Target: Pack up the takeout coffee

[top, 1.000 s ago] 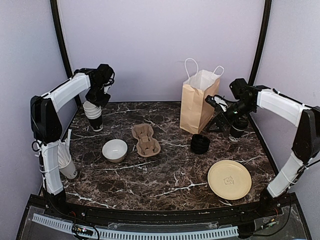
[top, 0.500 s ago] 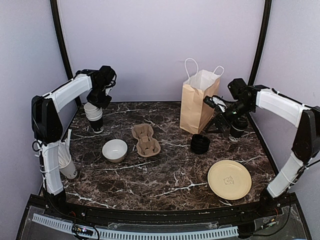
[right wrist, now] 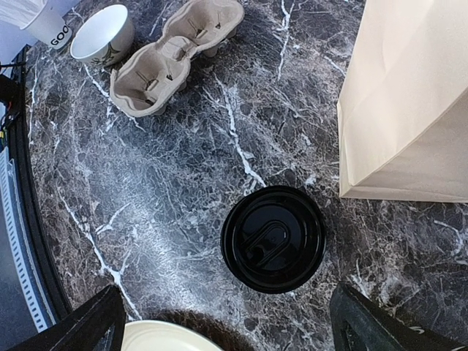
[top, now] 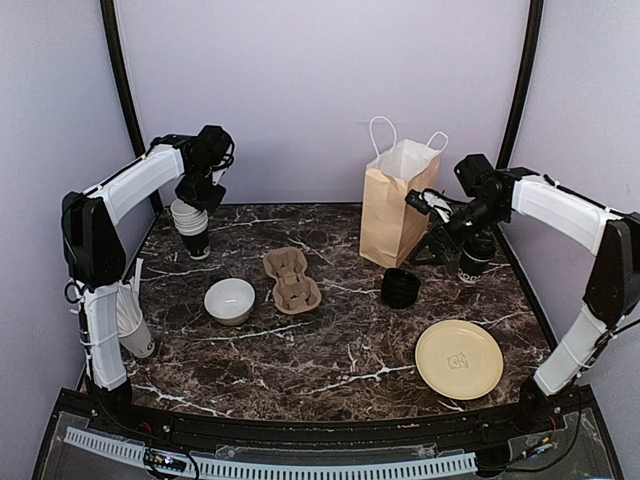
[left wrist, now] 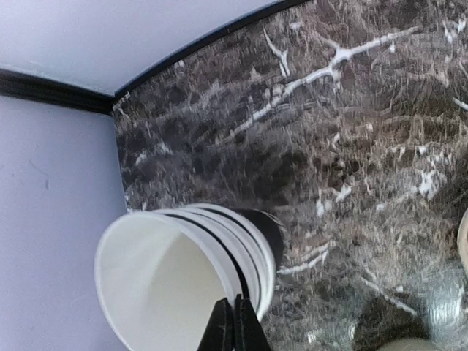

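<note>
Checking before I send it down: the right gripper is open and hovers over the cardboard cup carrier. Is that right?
Not quite. The right gripper is open, but it hovers over the stack of black lids beside the paper bag, not over the cup carrier. The right wrist view shows this.

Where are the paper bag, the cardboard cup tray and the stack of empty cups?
paper bag [top: 393,215]: top view, on its front face.
cardboard cup tray [top: 291,280]: top view, on its middle.
stack of empty cups [left wrist: 161,292]: left wrist view, on the top cup's white inside.
</note>
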Tool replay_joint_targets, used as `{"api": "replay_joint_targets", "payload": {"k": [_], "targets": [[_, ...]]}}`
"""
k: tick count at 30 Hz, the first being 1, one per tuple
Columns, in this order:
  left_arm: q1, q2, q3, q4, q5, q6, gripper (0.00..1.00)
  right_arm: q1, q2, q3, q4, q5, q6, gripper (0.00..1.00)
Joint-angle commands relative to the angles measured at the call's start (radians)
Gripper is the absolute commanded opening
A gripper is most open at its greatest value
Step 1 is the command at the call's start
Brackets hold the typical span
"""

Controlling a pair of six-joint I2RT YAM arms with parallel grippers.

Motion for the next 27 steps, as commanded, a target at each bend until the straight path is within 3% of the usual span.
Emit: {"api": "replay_joint_targets", "payload": {"k": [1, 2, 3, 4, 5, 7, 8, 9, 10, 11, 13, 15, 16, 17, 18, 19, 20, 22, 23, 24, 27], "targets": [[-0.013, -0.063, -0.058, 0.113, -0.197, 0.058, 0.0, 0.015, 0.008, 0.032, -0.011, -0.001, -0.016, 0.99], [0.003, -0.022, 0.004, 0.037, -0.238, 0.047, 0.0, 0.018, 0.008, 0.034, -0.013, 0.0, -0.016, 0.99], [0.036, 0.046, 0.165, -0.115, -0.145, -0.015, 0.0, 0.017, 0.007, 0.034, -0.014, 0.002, -0.016, 0.99], [0.046, 0.037, 0.189, -0.114, 0.066, -0.039, 0.0, 0.017, 0.006, 0.032, -0.013, 0.004, -0.016, 0.99], [0.034, -0.02, 0.114, -0.02, 0.088, -0.05, 0.0, 0.018, 0.005, 0.029, -0.011, 0.006, -0.017, 0.98], [-0.014, -0.052, 0.0, 0.086, -0.208, 0.048, 0.0, 0.019, 0.004, 0.024, -0.01, 0.008, -0.017, 0.98], [-0.012, -0.032, 0.032, 0.048, -0.236, 0.041, 0.0, 0.019, 0.004, 0.025, -0.009, 0.008, -0.017, 0.99], [0.012, 0.021, 0.173, -0.081, -0.145, 0.007, 0.0, 0.019, 0.006, 0.025, -0.009, 0.008, -0.019, 0.98], [0.023, 0.032, 0.23, -0.108, 0.002, -0.046, 0.0, 0.02, 0.008, 0.027, -0.011, 0.008, -0.019, 0.98], [0.009, 0.02, 0.207, -0.074, -0.009, -0.032, 0.0, 0.02, 0.012, 0.029, -0.012, 0.007, -0.019, 0.99], [-0.022, 0.017, 0.143, -0.022, -0.179, 0.052, 0.0, 0.022, 0.016, 0.034, -0.016, 0.007, -0.022, 0.99], [0.008, 0.017, 0.183, -0.054, 0.053, 0.003, 0.0, 0.023, 0.019, 0.036, -0.017, -0.003, -0.023, 0.99], [0.013, -0.003, 0.123, 0.006, 0.073, -0.021, 0.0, 0.023, 0.02, 0.038, -0.022, -0.01, -0.024, 0.98], [0.002, 0.005, 0.106, 0.006, -0.1, 0.0, 0.0, 0.025, 0.021, 0.04, -0.025, -0.015, -0.025, 0.98], [-0.006, 0.044, 0.164, -0.08, -0.115, 0.008, 0.0, 0.026, 0.021, 0.041, -0.029, -0.013, -0.026, 0.99], [0.003, 0.056, 0.211, -0.119, 0.086, -0.007, 0.0, 0.027, 0.018, 0.037, -0.027, -0.009, -0.026, 0.99], [0.024, 0.026, 0.204, -0.079, 0.198, -0.045, 0.0, 0.028, 0.013, 0.03, -0.024, -0.002, -0.027, 0.99], [-0.011, -0.013, 0.095, 0.017, 0.025, -0.01, 0.0, 0.029, 0.009, 0.022, -0.011, 0.009, -0.026, 0.99], [-0.014, -0.004, 0.089, 0.01, -0.177, 0.014, 0.0, 0.029, 0.01, 0.024, -0.013, 0.011, -0.026, 0.99], [0.001, 0.041, 0.165, -0.092, -0.172, 0.005, 0.0, 0.029, 0.013, 0.027, -0.017, 0.01, -0.026, 0.99], [-0.006, 0.037, 0.266, -0.146, 0.16, -0.048, 0.0, 0.031, 0.014, 0.026, -0.018, 0.009, -0.028, 0.99]]}}
